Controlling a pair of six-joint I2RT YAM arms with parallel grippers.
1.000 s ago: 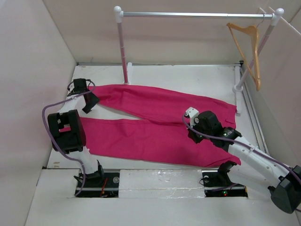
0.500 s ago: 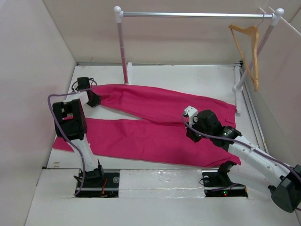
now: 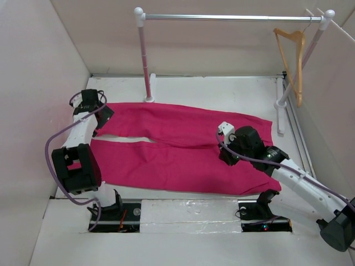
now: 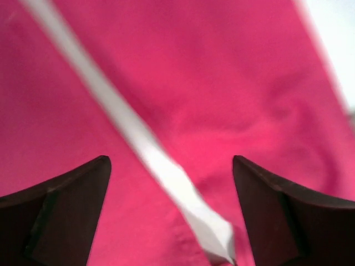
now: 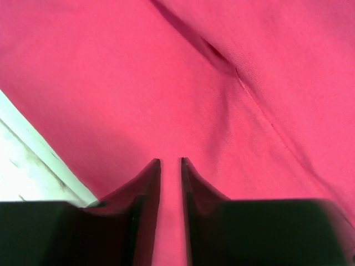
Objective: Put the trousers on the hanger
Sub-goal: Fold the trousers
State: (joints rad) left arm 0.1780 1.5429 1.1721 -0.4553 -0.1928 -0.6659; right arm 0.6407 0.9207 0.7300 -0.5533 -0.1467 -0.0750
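The left wrist view is smeared. The bright magenta-pink fabric trousers [image 4: 222, 83] and a white strip of desk [image 4: 145, 147] have no sharp edges. The dark fingers [image 4: 61, 205] of the left hand [image 4: 171, 160] run off the bottom edge. In the right wrist view the right hand [image 5: 171, 160] shows only a thin slit between its fingers, and whether cloth is pinched there cannot be told. From above, the white right arm [image 3: 299, 180] covers part of the trousers' waist end at centre right. The light tan wooden hanger [image 3: 300, 72] at upper right has a hook too thin to trace.

Bright even light, soft shadows, left wrist view motion-blurred, overhead sharp
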